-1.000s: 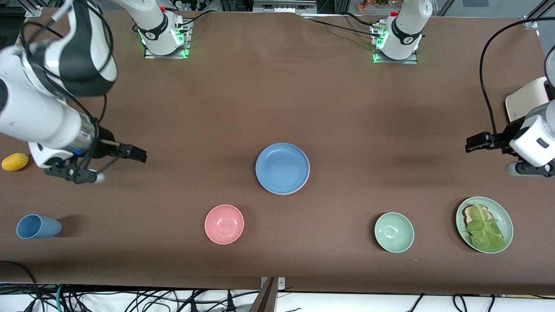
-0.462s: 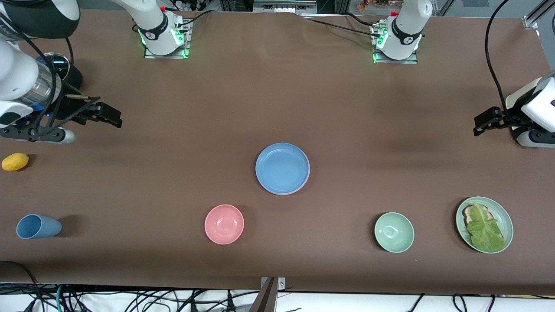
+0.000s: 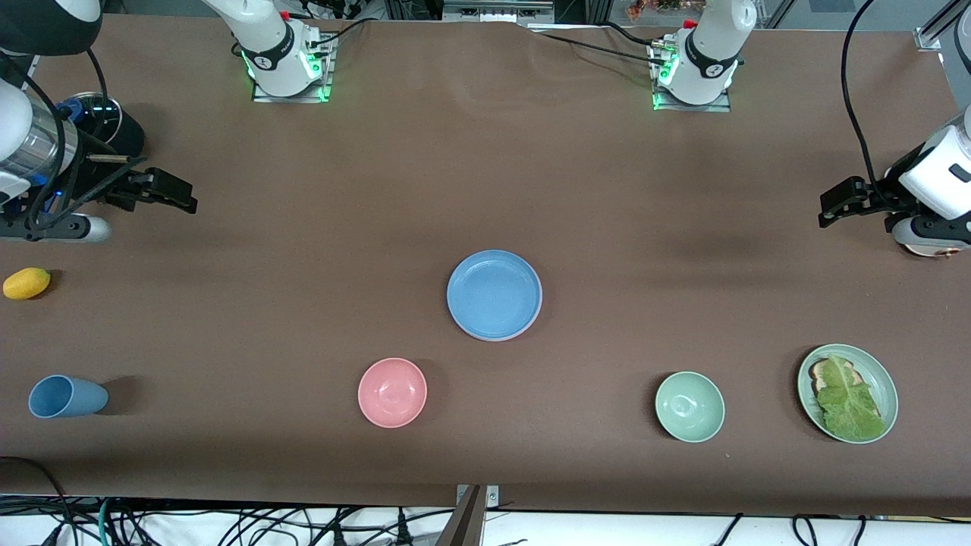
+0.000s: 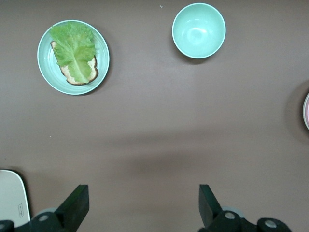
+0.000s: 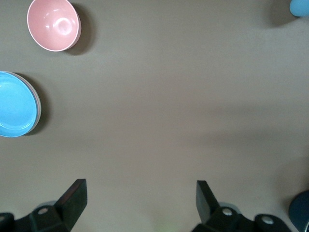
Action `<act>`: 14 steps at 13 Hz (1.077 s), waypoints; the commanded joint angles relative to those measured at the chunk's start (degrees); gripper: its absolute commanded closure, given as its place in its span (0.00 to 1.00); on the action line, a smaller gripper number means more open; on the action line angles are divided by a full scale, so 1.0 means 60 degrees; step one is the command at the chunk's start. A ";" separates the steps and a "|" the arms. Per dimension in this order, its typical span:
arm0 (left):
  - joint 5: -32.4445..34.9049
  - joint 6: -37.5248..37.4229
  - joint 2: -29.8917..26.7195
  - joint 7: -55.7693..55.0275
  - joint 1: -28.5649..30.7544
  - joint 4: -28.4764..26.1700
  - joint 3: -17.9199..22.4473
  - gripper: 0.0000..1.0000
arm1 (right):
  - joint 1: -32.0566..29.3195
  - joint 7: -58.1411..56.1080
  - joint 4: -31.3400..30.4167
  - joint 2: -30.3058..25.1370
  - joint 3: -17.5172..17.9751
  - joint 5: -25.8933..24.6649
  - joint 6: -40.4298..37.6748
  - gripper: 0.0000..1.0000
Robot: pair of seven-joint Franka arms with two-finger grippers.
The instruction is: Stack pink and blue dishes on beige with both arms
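Note:
The sky blue plate (image 3: 494, 294) lies in the middle of the table, on top of a stack. Under it only a thin pale rim (image 3: 526, 327) shows, so the pink and beige plates are mostly hidden. The right wrist view shows the blue plate (image 5: 17, 104) with that pale rim (image 5: 38, 110). A pink-edged sliver of the stack (image 4: 307, 112) shows in the left wrist view. My right gripper (image 3: 178, 193) hangs open and empty over bare table toward the right arm's end. My left gripper (image 3: 831, 203) hangs open and empty toward the left arm's end. Both grippers (image 4: 144, 203) (image 5: 141, 200) are well apart from the stack.
A pink bowl (image 3: 392, 392), a green bowl (image 3: 689, 406) and a green plate with toast and lettuce (image 3: 847, 393) lie nearer the front camera. A blue cup (image 3: 64, 396) and a lemon (image 3: 26, 283) sit at the right arm's end. A beige toaster (image 4: 10, 203) stands below the left gripper.
Both grippers have drawn back from the table's middle toward the bases' side and their own ends. The blue plate and the other dishes have not moved.

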 commanded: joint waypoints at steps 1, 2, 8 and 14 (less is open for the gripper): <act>-0.0248 0.0093 -0.0301 0.0241 0.0025 -0.0276 0.0053 0.00 | -0.0224 -0.0109 -0.0111 -0.0153 0.0178 -0.0290 -0.0022 0.00; -0.0248 -0.0009 -0.0316 0.0256 0.0025 -0.0276 0.0053 0.00 | -0.0224 -0.0109 -0.0111 -0.0138 0.0047 -0.0276 0.0007 0.00; -0.0248 -0.0054 -0.0331 0.0256 0.0025 -0.0247 0.0097 0.00 | -0.0253 -0.0620 0.0343 -0.0153 -0.0260 -0.0291 -0.0110 0.00; -0.0263 -0.0025 -0.0272 0.0256 0.0025 -0.0174 0.0097 0.00 | -0.0239 -0.0621 0.0343 -0.0255 -0.0335 -0.0291 -0.0417 0.00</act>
